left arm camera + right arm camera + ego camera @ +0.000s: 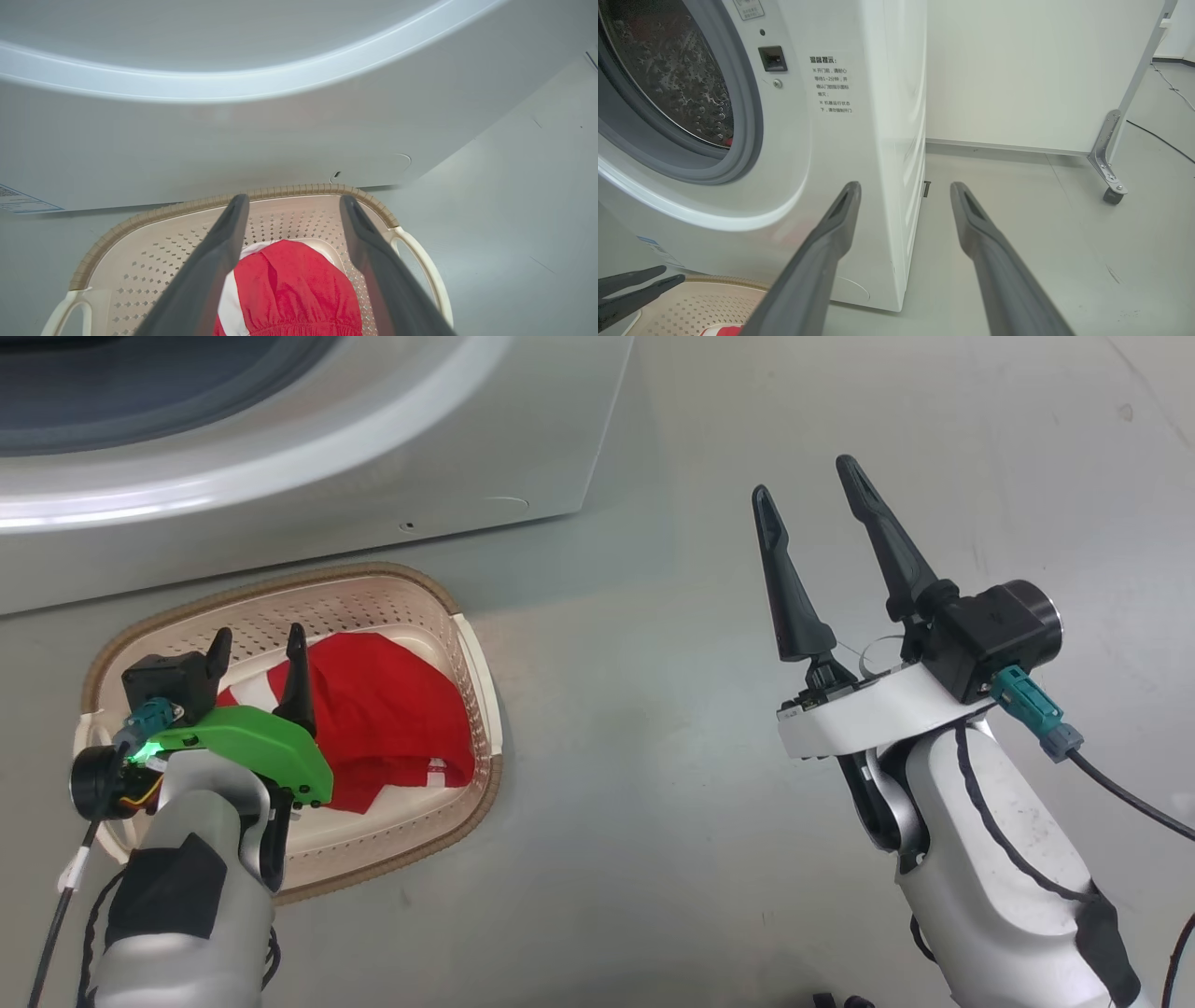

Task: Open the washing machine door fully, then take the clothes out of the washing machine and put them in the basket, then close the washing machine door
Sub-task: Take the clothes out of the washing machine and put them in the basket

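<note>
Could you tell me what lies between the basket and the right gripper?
Bare grey floor and nothing else, as the head view shows; the open right gripper hangs well apart from the basket.

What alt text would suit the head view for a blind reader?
A red garment lies in a cream basket on the floor before a white washing machine. The left gripper is over it, the right gripper aside, both with jaws open.
</note>
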